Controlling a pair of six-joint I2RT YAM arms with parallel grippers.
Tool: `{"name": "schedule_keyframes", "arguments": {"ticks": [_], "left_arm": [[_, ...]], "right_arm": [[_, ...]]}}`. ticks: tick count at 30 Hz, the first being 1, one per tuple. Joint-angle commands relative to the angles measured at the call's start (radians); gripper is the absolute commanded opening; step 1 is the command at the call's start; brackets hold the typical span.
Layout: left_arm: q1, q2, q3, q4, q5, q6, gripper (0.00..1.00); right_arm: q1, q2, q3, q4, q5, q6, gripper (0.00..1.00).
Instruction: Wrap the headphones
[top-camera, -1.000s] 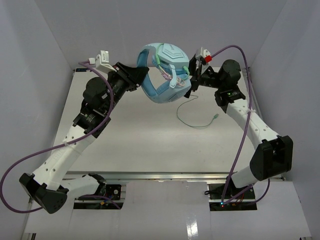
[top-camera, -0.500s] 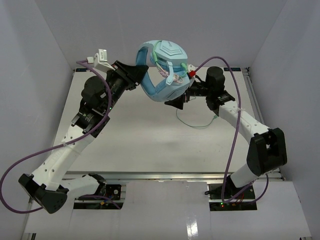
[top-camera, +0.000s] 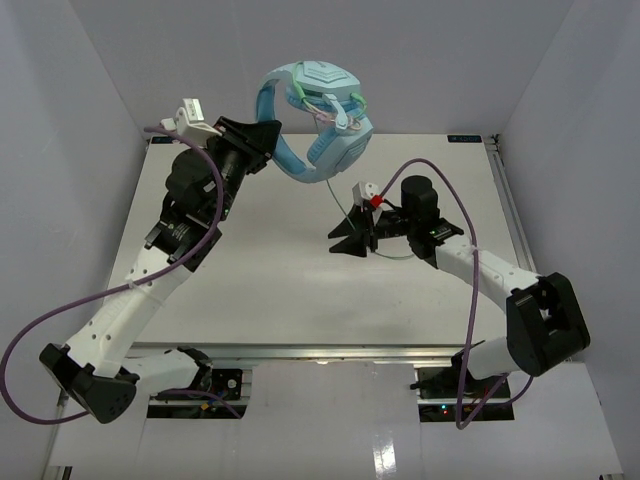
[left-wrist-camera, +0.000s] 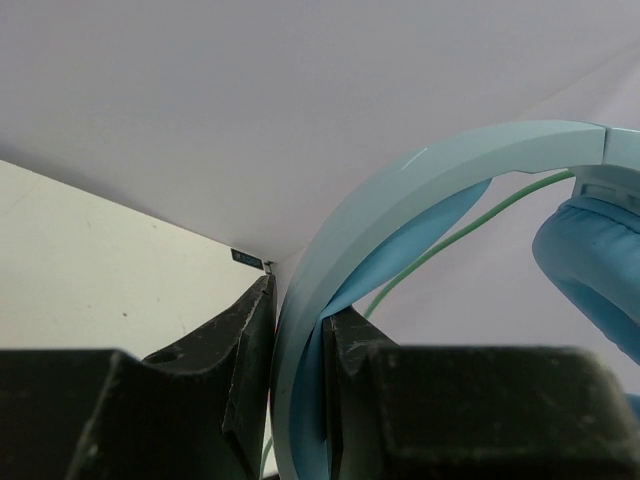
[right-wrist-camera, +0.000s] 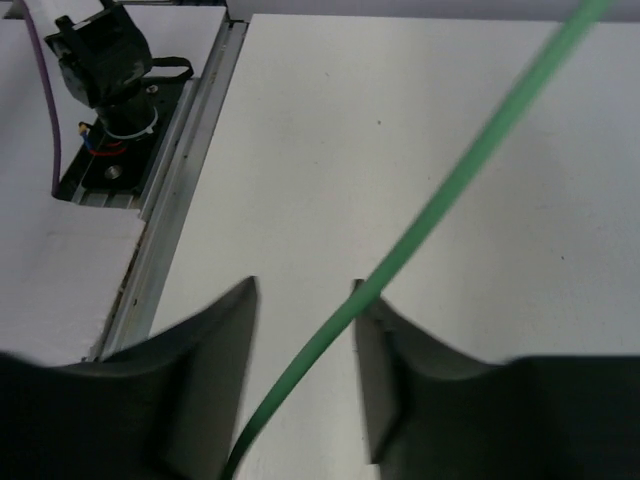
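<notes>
The light blue headphones (top-camera: 315, 115) hang in the air above the table's far edge. My left gripper (top-camera: 268, 132) is shut on their headband (left-wrist-camera: 400, 190), which runs up between the two black fingers; one earcup (left-wrist-camera: 590, 260) shows at the right. The thin green cord (left-wrist-camera: 450, 235) trails down from them. My right gripper (top-camera: 345, 238) is well above the middle of the table, apart from the headphones. Its jaws stand apart with the cord (right-wrist-camera: 440, 205) running slantwise between them, brushing the right fingertip (right-wrist-camera: 365, 300) and not pinched.
The white table (top-camera: 280, 290) is walled in by white panels at the back and both sides. A metal rail (right-wrist-camera: 180, 200) runs along its near edge, with an arm base (right-wrist-camera: 105, 60) beyond it. Purple cables (top-camera: 40, 330) loop off both arms.
My right gripper has left the headphones and dropped toward the middle of the table, its jaws narrowing around the cord. My left gripper has lifted the headphones slightly up and left.
</notes>
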Motion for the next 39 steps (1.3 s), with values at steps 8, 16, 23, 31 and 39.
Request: {"name": "schedule_keyframes", "arguments": {"ticks": [8, 16, 23, 31, 39], "left_arm": [[-0.003, 0.011, 0.05, 0.054, -0.211, -0.012, 0.0], [-0.004, 0.073, 0.085, 0.051, -0.294, 0.055, 0.0], [-0.031, 0.161, 0.094, 0.12, -0.451, 0.241, 0.0], [-0.057, 0.231, 0.023, 0.367, -0.564, 0.618, 0.0], [-0.07, 0.249, -0.079, 0.457, -0.554, 0.834, 0.0]], "right_arm": [[0.101, -0.096, -0.034, -0.011, 0.042, -0.013, 0.09], [0.182, -0.084, 0.082, -0.252, 0.255, -0.165, 0.08], [0.274, -0.045, 0.19, -0.433, 0.498, -0.301, 0.08], [0.338, -0.048, 0.313, -0.571, 0.73, -0.445, 0.08], [0.355, -0.096, 0.387, -0.63, 1.019, -0.619, 0.09]]}}
